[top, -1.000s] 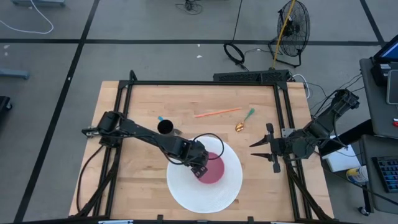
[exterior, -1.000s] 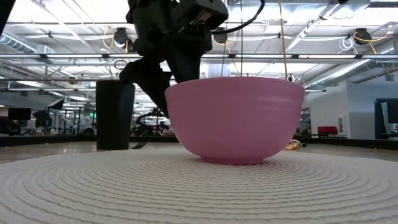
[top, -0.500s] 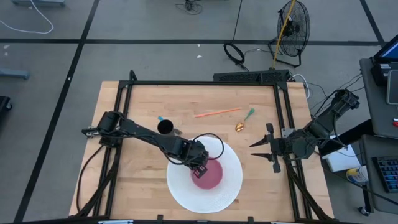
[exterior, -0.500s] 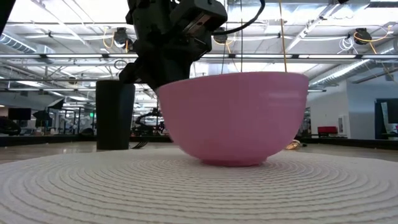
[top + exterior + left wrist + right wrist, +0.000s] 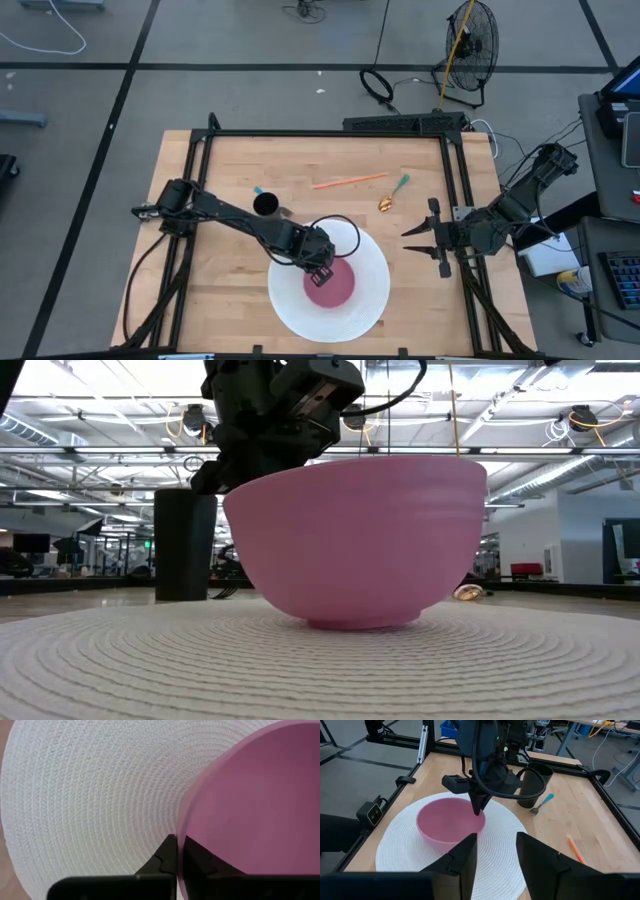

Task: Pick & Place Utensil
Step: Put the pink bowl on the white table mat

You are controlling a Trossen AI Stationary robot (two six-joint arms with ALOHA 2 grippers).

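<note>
My left gripper [image 5: 322, 270] pinches the pink bowl's [image 5: 330, 284] rim on the white mat [image 5: 375, 290]. The spoon [image 5: 386, 203] (gold) lies apart on the table; my right gripper [image 5: 412, 243] waits, fingers spread.

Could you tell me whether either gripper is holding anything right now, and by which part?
The left gripper is shut on the pink bowl, pinching its rim. The right gripper holds nothing and waits by the table's right edge.
</note>
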